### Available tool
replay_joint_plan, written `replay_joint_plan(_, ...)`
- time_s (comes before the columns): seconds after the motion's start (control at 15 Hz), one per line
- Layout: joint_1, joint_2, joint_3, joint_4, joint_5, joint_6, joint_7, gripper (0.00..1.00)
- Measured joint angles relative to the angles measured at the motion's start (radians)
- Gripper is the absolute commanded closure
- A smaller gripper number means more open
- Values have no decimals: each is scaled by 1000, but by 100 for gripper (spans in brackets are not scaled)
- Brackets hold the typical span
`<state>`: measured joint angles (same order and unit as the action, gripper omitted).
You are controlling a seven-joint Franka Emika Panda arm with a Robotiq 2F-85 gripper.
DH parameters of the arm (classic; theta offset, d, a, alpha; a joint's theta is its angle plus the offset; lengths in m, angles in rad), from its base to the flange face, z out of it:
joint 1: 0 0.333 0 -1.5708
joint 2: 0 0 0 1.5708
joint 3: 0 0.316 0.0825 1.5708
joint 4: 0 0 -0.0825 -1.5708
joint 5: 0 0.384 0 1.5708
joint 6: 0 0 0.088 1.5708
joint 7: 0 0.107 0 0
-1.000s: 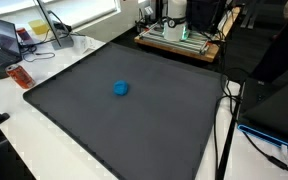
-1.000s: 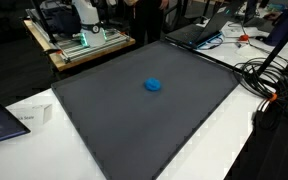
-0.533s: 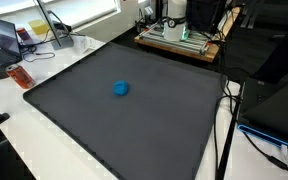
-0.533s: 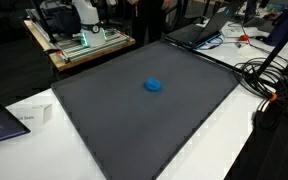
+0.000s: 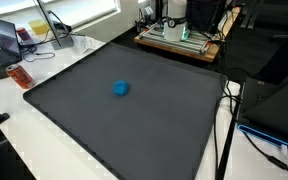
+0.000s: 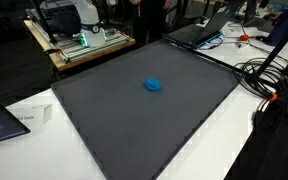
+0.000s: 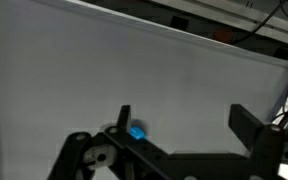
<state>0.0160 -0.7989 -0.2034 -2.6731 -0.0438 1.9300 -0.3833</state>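
Observation:
A small blue round object (image 5: 121,88) lies near the middle of the dark grey mat (image 5: 134,125); it also shows as the blue object (image 6: 153,85) on the mat (image 6: 134,120). Neither exterior view shows the gripper. In the wrist view my gripper (image 7: 187,118) hangs high above the mat with its two black fingers wide apart and nothing between them. The blue object (image 7: 136,131) shows just beside the left finger (image 7: 124,116), far below it.
A wooden tray with equipment (image 5: 179,38) stands at the mat's far edge. A laptop (image 5: 8,38) and an orange item (image 5: 20,76) sit at one side. Black cables (image 6: 269,80) lie beside the mat, with another laptop (image 6: 196,32) nearby.

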Motion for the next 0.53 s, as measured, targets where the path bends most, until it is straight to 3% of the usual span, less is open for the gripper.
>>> replay_joint_plan(0.27, 78, 60, 76, 67, 45, 40, 60, 0)
replay_joint_plan(0.53, 89, 188, 129, 161, 51, 76, 129, 0)
